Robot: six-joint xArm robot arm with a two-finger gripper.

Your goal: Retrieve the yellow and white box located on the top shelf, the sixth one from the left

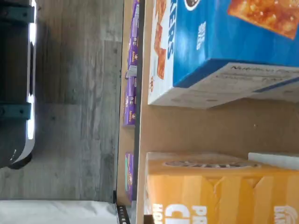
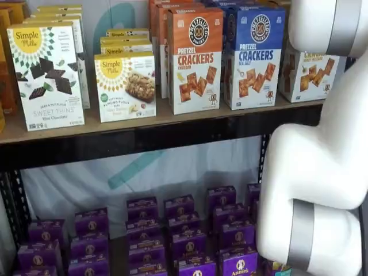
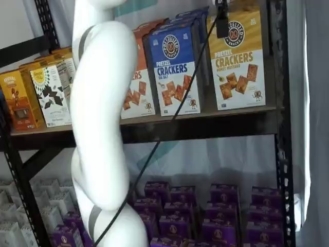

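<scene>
The yellow and white box [image 3: 238, 56] stands upright at the right end of the top shelf [image 3: 205, 126]. My white arm hides part of this box [image 2: 313, 72] in a shelf view. The wrist view shows its yellow top [image 1: 219, 191] close up on the tan board [image 1: 201, 130]. Only a black finger of my gripper [image 3: 221, 23] shows, hanging from the view's upper edge with a cable beside it, in front of the box's upper left corner. The gripper is half open. Whether it holds the box I cannot tell.
A blue-topped crackers box [image 2: 256, 57] stands just left of the yellow one, then an orange-topped one [image 2: 194, 60] and Simple Mills boxes [image 2: 123, 86]. Purple boxes [image 2: 178, 230] fill the lower level. My arm [image 2: 322, 172] stands before the shelf's right side. A black upright [image 3: 280, 128] borders the shelf.
</scene>
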